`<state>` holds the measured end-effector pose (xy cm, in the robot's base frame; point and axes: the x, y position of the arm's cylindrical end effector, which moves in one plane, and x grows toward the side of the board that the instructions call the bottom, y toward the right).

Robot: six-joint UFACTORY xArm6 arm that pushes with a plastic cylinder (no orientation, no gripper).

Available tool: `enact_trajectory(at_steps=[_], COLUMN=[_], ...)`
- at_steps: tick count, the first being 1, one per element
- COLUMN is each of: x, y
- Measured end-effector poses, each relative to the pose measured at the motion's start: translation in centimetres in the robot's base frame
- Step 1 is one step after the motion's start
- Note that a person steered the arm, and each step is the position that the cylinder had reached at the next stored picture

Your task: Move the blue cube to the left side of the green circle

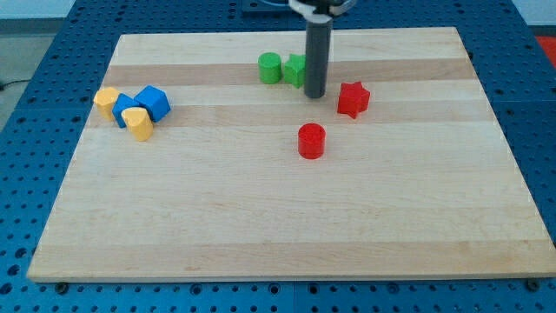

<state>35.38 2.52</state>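
Note:
The blue cube [155,102] lies at the view's left, in a cluster with another blue block [127,109] and two yellow blocks [107,101] [139,123]. The green circle [270,67] stands near the view's top, left of centre. A second green block [296,69] sits right beside it, partly hidden by my rod. My tip [314,95] rests on the board just to the right of and below that green block, far to the right of the blue cube.
A red star [353,99] lies right of my tip. A red cylinder [311,141] lies below my tip. The wooden board [287,226] sits on a blue perforated table.

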Motion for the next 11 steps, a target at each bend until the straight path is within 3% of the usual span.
enact_trajectory(at_steps=[3, 11], x=[6.1, 2.5], y=[-19.4, -25.6])
